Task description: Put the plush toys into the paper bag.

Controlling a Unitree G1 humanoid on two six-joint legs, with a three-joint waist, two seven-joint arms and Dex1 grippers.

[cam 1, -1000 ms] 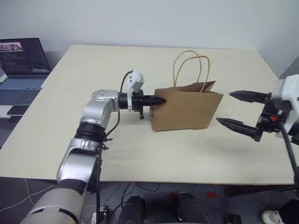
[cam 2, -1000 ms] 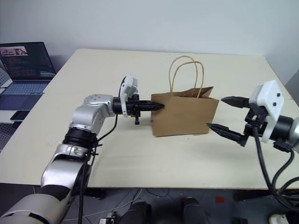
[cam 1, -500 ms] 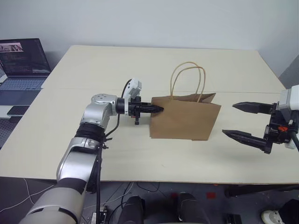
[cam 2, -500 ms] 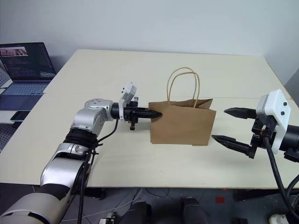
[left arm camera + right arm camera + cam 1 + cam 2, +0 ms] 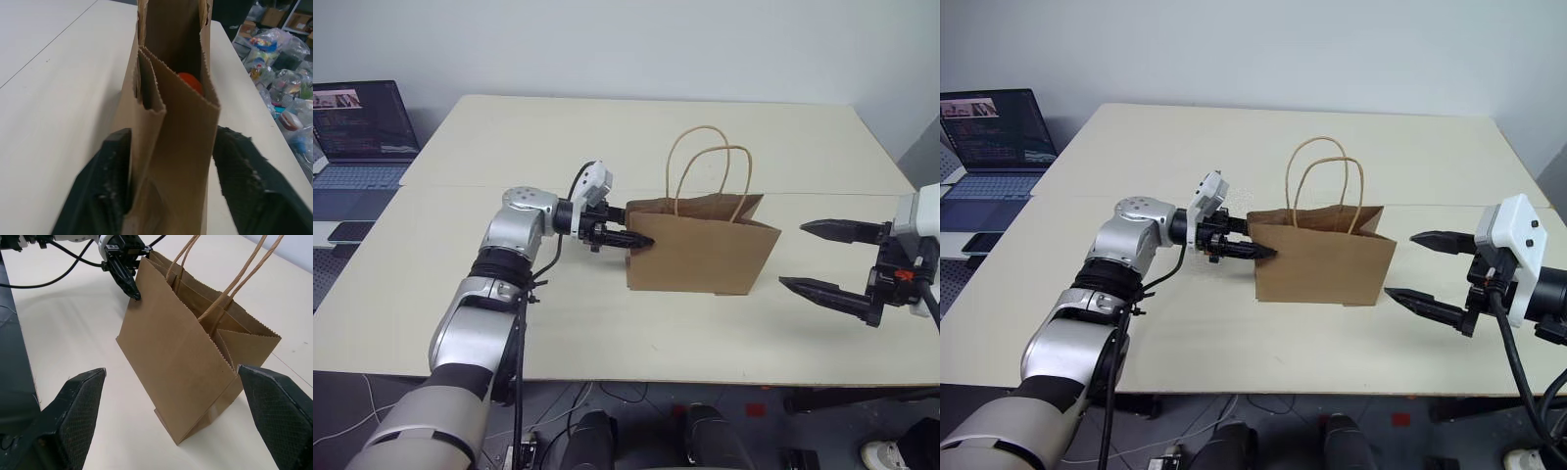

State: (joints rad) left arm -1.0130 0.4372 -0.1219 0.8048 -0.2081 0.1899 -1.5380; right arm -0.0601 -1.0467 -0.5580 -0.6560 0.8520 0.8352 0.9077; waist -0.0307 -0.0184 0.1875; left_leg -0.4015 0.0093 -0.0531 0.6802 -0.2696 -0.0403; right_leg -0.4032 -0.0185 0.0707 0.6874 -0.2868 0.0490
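A pale cream table (image 5: 509,137) stood before a plain light wall, with an open laptop (image 5: 357,132) on a separate surface off the far left side.

Working from the left, the left gripper (image 5: 628,231) reached level toward the right and met the near-left narrow end of the paper bag (image 5: 705,250). In the left wrist view its two black fingers (image 5: 105,191) stood parted, one on each side of the bag's folded end panel; the left one lay against the paper, while a thin gap showed between the right one and the bag. So the jaws were spread around the bag's end rather than pinched shut on it.

The paper bag stood upright on the table straight ahead of that gripper, its mouth open and its two twisted-cord handles (image 5: 705,162) rising in loops. Past the left gripper's fingertips, down inside the bag, a patch of orange (image 5: 190,83) showed, a plush toy of which too little was seen to say which one.

To the right of the bag, well apart from it, the right gripper (image 5: 822,259) hung above the table's right part, pointing back toward the bag. Its fingers (image 5: 73,406) were spread wide with nothing between them, and the bag sat ahead of them, untouched on that side.
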